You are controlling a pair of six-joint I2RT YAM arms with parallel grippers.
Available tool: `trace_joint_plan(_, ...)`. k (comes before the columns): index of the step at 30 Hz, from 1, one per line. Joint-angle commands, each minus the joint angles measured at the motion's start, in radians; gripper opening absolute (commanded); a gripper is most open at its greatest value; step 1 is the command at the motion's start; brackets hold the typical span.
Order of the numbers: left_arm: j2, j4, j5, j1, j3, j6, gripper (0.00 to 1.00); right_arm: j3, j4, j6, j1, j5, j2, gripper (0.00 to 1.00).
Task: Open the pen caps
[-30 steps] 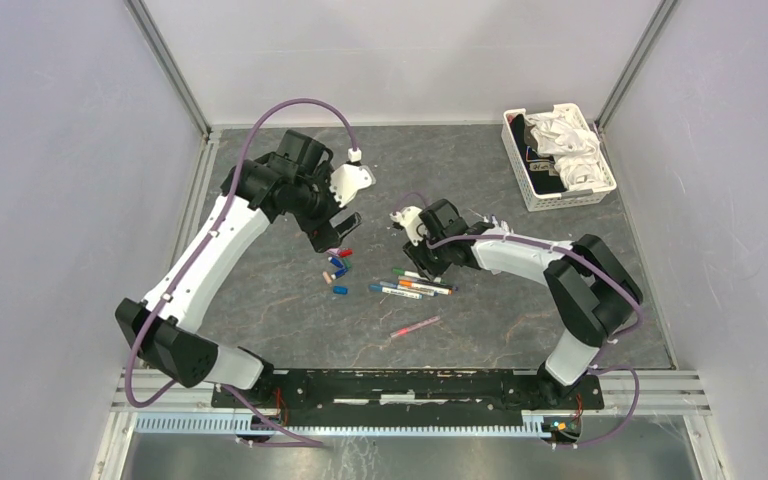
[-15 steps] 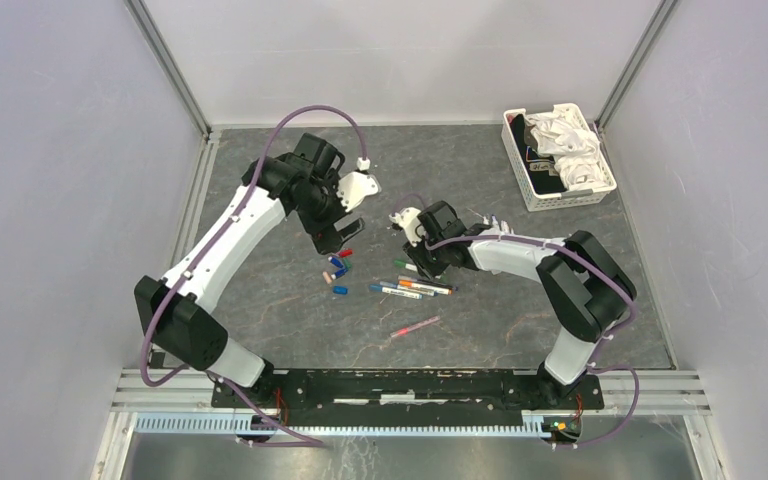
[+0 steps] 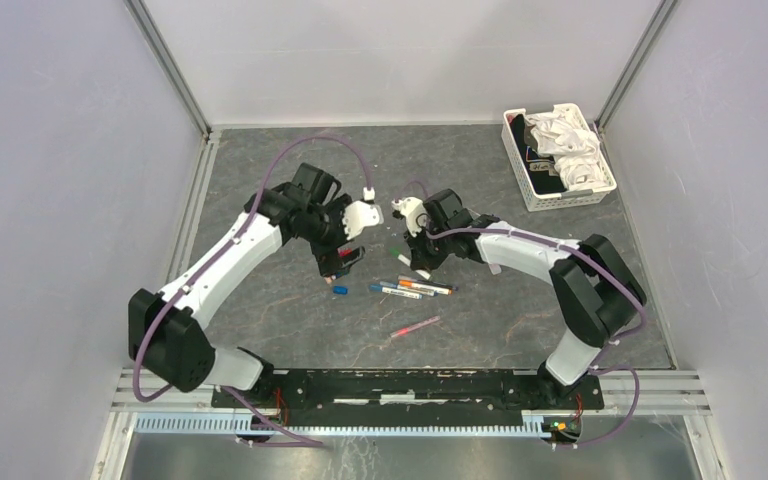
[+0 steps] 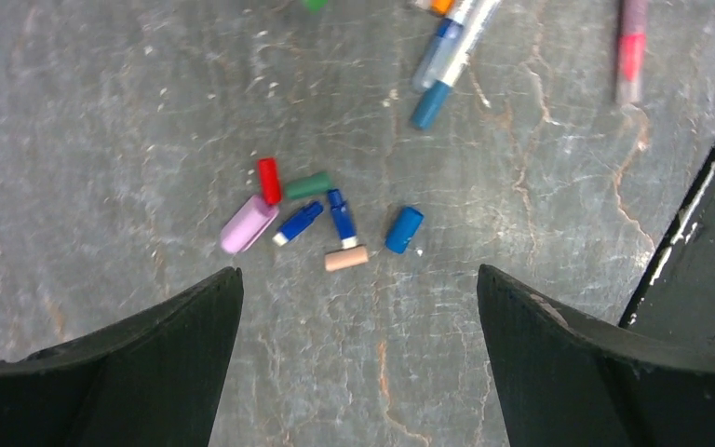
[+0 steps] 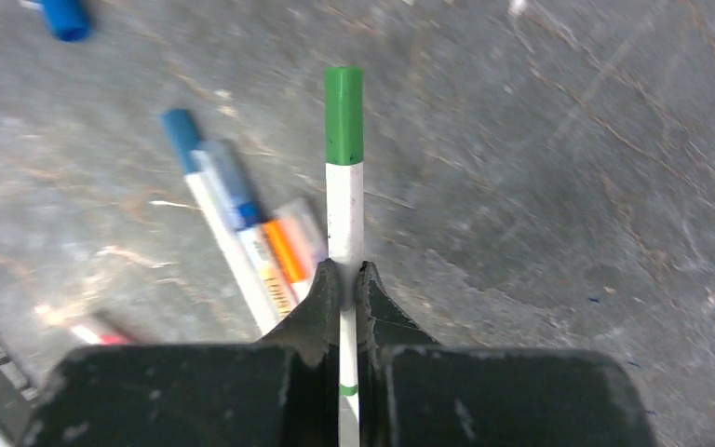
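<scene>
The dark grey stone-look table [image 4: 102, 112] is matt and faintly rough, veined with pale and rusty cracks. On it, the small stubby plastic pen caps [image 4: 340, 212] look smooth with a soft sheen. The slim white plastic pen barrel [image 5: 344, 214] is smooth and satiny. The fingers [image 5: 321, 303] of the right hand [image 5: 344, 277] are matt black plastic, slightly grainy.

- dark grey marbled table [image 3: 260, 180]
- bunch of loose caps [image 4: 300, 222], centre-left
- white pens [image 3: 410, 289] just right of them
- pink pen [image 3: 415, 326] nearer
- white basket [image 3: 570, 199] far right
</scene>
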Motion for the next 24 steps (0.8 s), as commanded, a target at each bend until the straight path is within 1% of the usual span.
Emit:
trace_joint_plan(1,-0.092,0.132,0.189,-0.002,-0.085,0.181,1.0,0.058,0.019,0.065,-0.019,-0.272,-0.081,0.0)
trace_joint_plan(4,-0.082,0.102,0.236,-0.004,-0.062,0.246,1.0,0.065,0.02,0.118,-0.024,-0.439,-0.087,0.0)
trace_joint_plan(7,-0.057,0.038,0.287,-0.004,-0.024,0.313,1.0,0.046,0.073,0.181,-0.022,-0.581,-0.085,0.0)
trace_joint_plan(10,-0.048,0.023,0.323,-0.006,-0.018,0.333,0.99,0.057,0.087,0.204,-0.022,-0.641,-0.068,0.0)
trace_joint_plan(14,-0.018,-0.044,0.345,-0.012,-0.01,0.387,0.9,0.079,0.11,0.228,-0.021,-0.722,-0.047,0.0)
trace_joint_plan(17,-0.002,-0.081,0.34,-0.015,-0.013,0.434,0.85,0.125,0.069,0.209,-0.021,-0.768,-0.014,0.0)
trace_joint_plan(21,0.007,-0.091,0.311,-0.023,-0.031,0.47,0.79,0.189,0.012,0.19,-0.021,-0.82,0.048,0.0)
trace_joint_plan(23,0.016,-0.091,0.299,-0.027,-0.03,0.478,0.74,0.227,-0.027,0.174,-0.022,-0.827,0.079,0.0)
trace_joint_plan(24,0.02,-0.092,0.291,-0.03,-0.03,0.487,0.7,0.245,-0.038,0.17,-0.022,-0.832,0.092,0.0)
